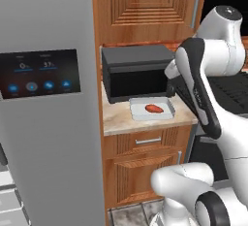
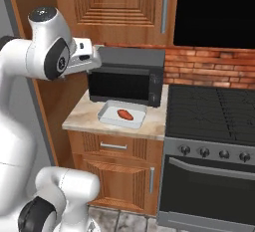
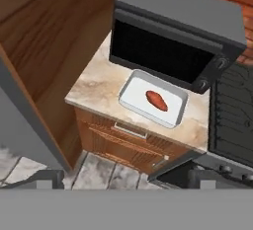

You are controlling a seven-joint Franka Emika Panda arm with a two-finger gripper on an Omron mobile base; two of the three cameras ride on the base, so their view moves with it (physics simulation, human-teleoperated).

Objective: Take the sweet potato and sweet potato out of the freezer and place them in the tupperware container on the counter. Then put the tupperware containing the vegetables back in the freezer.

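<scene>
An orange-red sweet potato [image 3: 156, 100] lay inside the tupperware [image 3: 132, 86], which sat near the worktop's [image 3: 96, 85] front edge, just before the black microwave [image 3: 173, 31]. The pincer [image 3: 126, 180], empty with fingers spread wide, hung high above the worktop's front.

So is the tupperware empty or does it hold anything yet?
Not empty: one orange-red sweet potato lies inside the tupperware on the counter.

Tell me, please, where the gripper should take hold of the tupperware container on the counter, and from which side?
Probably the front long rim of the tupperware container, approached from above with one finger inside and one outside. The tray is shallow, the microwave blocks its back, and the sweet potato lies mid-tray, leaving the rim free.
</scene>
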